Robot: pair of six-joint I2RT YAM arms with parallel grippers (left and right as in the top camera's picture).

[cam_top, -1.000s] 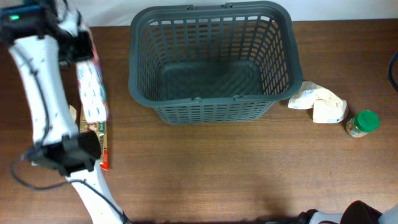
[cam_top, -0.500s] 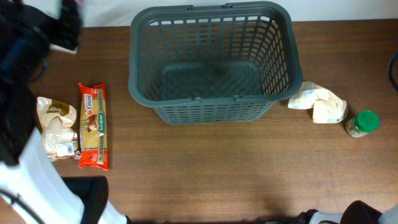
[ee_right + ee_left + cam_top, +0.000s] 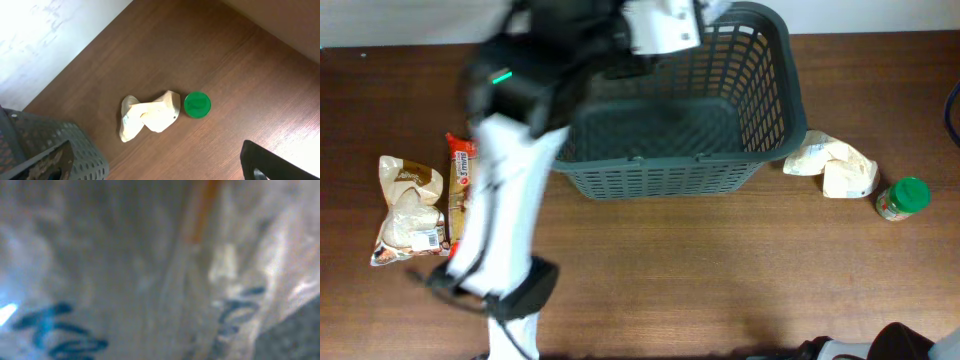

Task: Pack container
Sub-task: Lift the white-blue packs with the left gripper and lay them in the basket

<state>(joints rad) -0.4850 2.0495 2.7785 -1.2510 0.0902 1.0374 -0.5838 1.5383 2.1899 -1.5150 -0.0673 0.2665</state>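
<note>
White packet (image 3: 660,25) aloft over container (image 3: 796,105), left fingers hidden, apparently clamping it. Next: lower, release inside. Right fingers (image 3: 270,161) spread, empty.

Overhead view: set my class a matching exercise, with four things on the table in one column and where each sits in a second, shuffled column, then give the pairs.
Things
1. basket
2. jar
3. brown-and-white bag
4. pale bag

Places
A. far right, nearest the edge of the view
B. back middle
C. far left
D. between the basket and the jar

Pairs: 1-B, 2-A, 3-C, 4-D
</note>
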